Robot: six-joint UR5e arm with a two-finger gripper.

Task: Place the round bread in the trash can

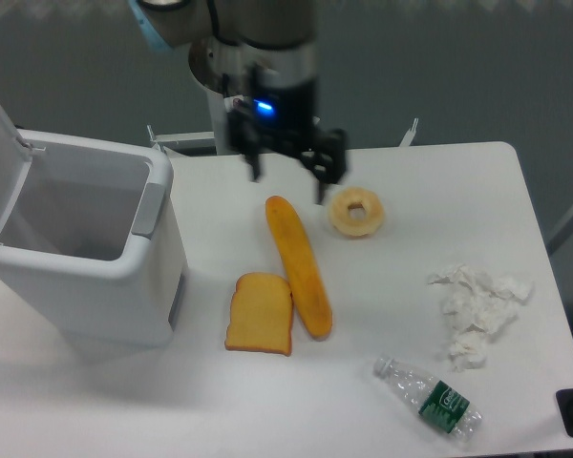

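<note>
The round bread (356, 212) is a pale tan, bagel-like ring that lies on the white table right of centre, toward the back. My gripper (286, 186) is open and empty. It hangs just left of the bread, above the far end of the baguette, and its right fingertip (319, 196) is close to the bread's left edge. The trash can (86, 296) is a big white bin at the left edge with its lid flipped open. The part of its inside that shows holds nothing.
A long orange baguette (299, 265) lies in the middle, with a toast slice (260, 313) beside it on the left. Crumpled white tissue (477, 307) lies at the right. A plastic bottle (430, 398) lies near the front right edge.
</note>
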